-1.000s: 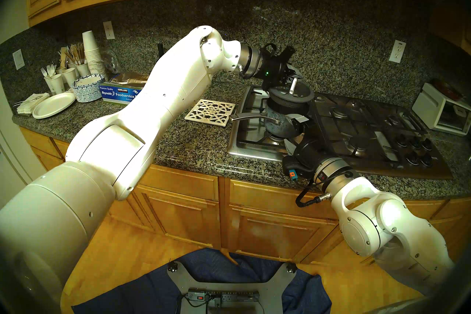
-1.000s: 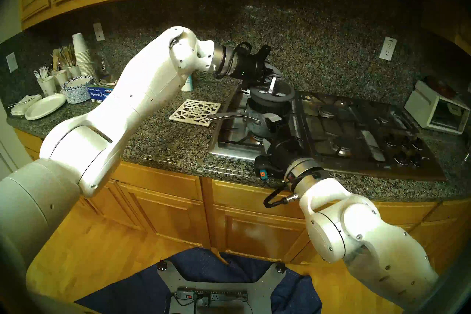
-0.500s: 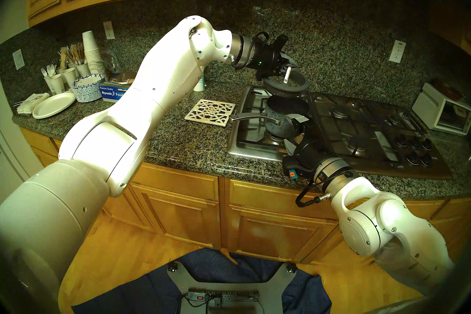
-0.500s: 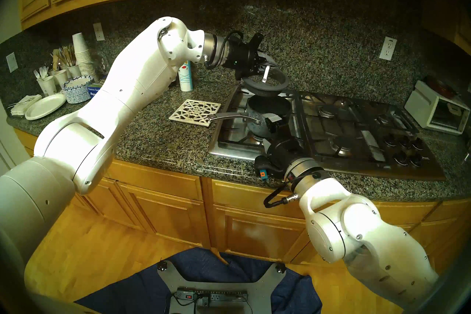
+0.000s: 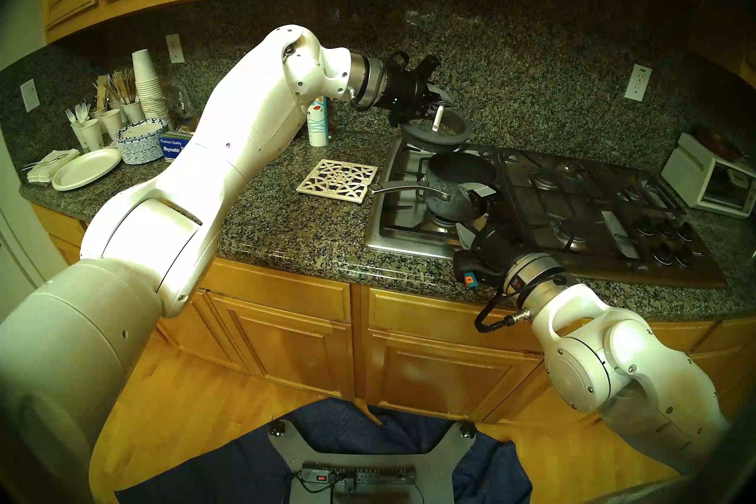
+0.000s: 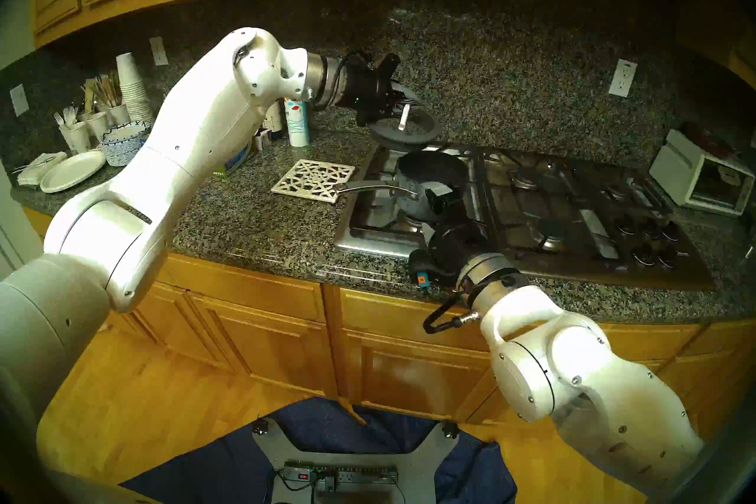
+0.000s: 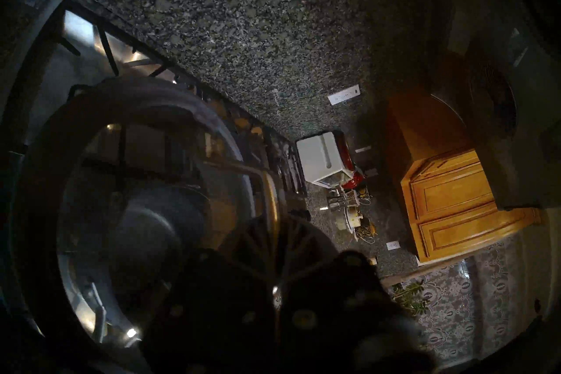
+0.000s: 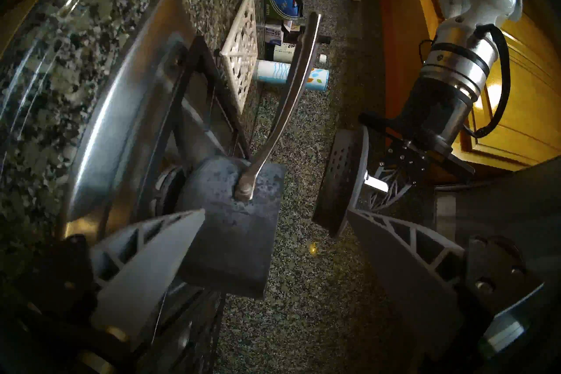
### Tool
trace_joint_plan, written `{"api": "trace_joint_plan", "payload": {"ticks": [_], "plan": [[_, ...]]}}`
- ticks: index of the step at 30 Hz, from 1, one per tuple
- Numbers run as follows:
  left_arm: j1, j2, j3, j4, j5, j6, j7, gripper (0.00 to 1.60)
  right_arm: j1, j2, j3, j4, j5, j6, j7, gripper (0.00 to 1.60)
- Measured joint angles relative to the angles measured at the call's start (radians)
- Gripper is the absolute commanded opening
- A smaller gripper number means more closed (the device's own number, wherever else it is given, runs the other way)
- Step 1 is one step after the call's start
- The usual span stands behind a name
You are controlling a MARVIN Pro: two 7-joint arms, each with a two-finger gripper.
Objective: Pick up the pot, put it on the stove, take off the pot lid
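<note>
Granite desk runs the width of the kitchen, wood cabinets above and below.

Stove, stainless with black grates, is set into the desk at right; its knobs sit at the near right corner.

Left arm reaches across from the left, claw pointing right and slightly down. Right arm comes in from lower right, wrist over the desk's front edge.

White toaster oven on the desk, far right, well apart from the pot.

Pot stands upright on the stove's left grates, open and dark inside, its long silver handle pointing left over the trivet's corner.

Pot lid is in the air, above and behind the pot, clear of its rim, tilted.

Left claw clenched on the lid's upright silver loop.

Right claw released, fingers spread wide; one finger lies against the pot's wall near the handle root, the other stands apart from it.

White lattice trivet flat on the desk, just left of the stove.

Tall printed canister behind the trivet.
</note>
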Motion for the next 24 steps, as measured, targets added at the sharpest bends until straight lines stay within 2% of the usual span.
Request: {"api": "trace_joint_plan", "payload": {"ticks": [24], "plan": [[0.05, 0.078, -0.039, -0.016, 0.072, -0.024, -0.003, 0.0, 0.0, 0.0, 0.0, 0.0, 0.0, 0.0, 0.0, 1.6]]}}
